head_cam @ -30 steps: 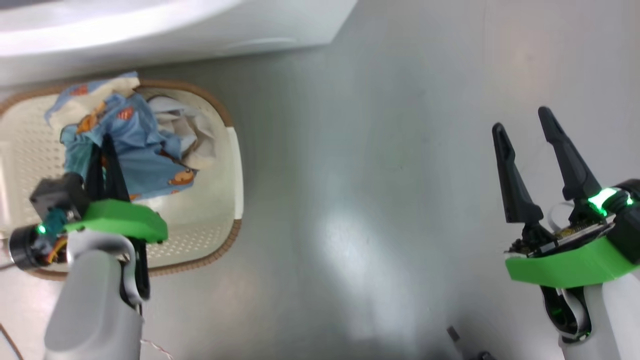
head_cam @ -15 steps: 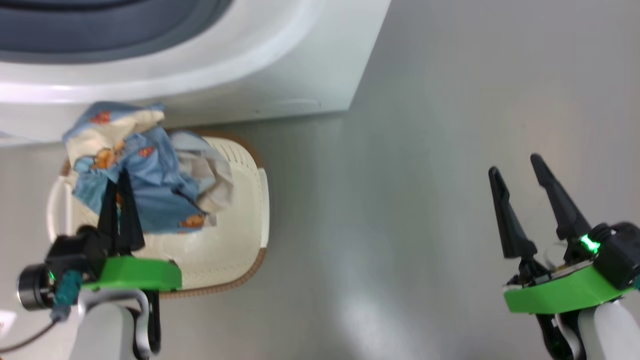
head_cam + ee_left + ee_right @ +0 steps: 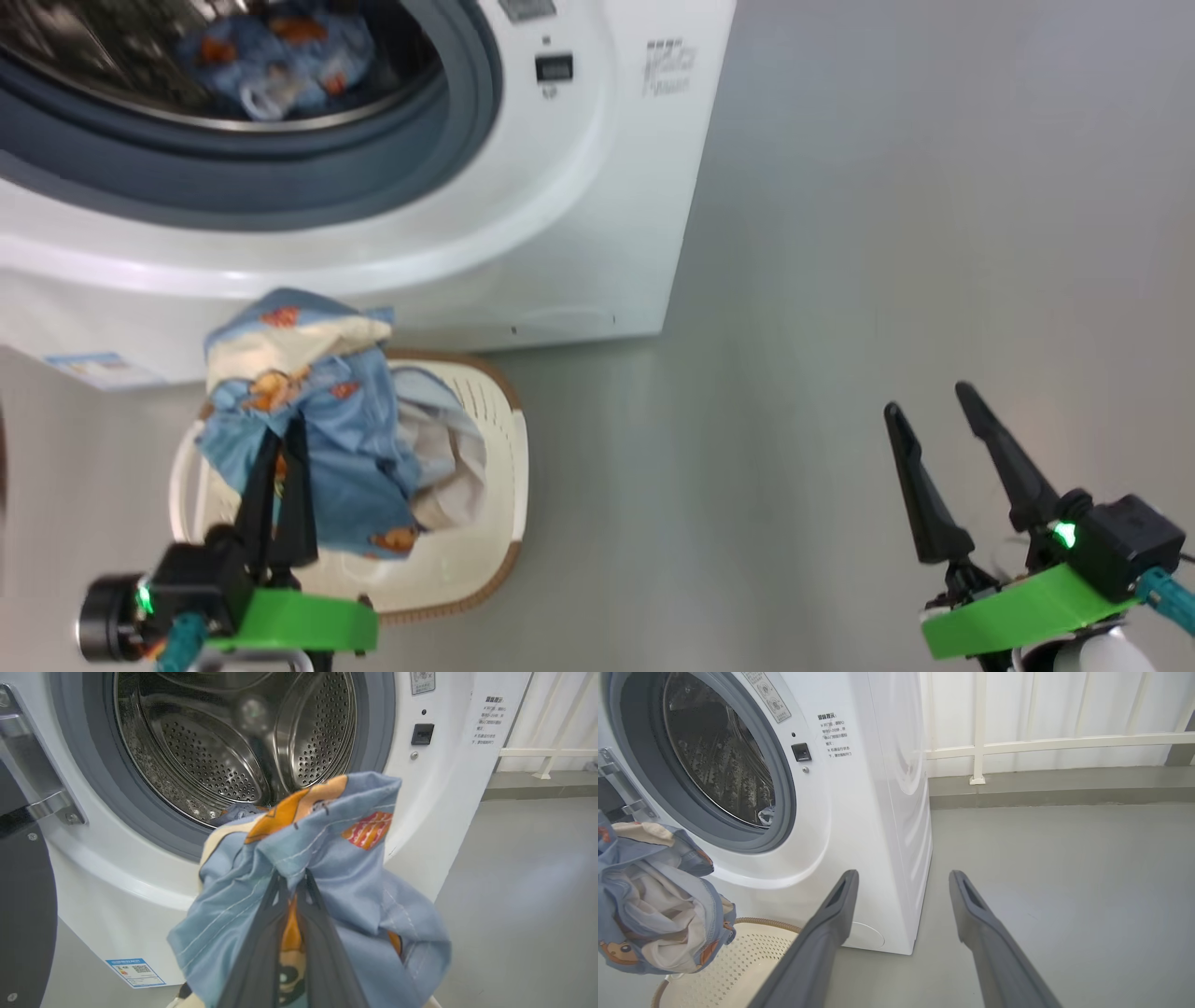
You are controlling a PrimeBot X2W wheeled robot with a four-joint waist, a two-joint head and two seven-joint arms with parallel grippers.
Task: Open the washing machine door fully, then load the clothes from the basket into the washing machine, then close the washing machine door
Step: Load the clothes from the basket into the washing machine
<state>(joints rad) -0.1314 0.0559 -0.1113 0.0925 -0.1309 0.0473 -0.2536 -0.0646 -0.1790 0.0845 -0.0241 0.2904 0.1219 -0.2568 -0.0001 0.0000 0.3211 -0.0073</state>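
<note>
Blue bear-print fabric, that's the clothes, bunched in the left jaws, which are clamped tight on a fold. From the head view, the bundle hangs over the basket, right in front of the washing machine. One garment already lies inside the machine. The right jaws stand wide apart and empty over the bare floor, well off to the side.

Over to the left wrist view: only a pinch of cloth sits in those closed jaws, with plenty hanging loose on either side. That's my worry. A thin pinch could slip on the way up, and the lot lands on the floor short of the drum. The grey gasket is the next trap. A trailing hem could catch on its lip and stay draped across it, and then I doubt the door shuts cleanly. The washing machine door stands close on the arm's left, so a wide swing could knock it.

Right wrist view now: the bundle's lower edge hangs just above the basket rim. Carry it too low and it could snag there, dragging or tipping the basket.
</note>
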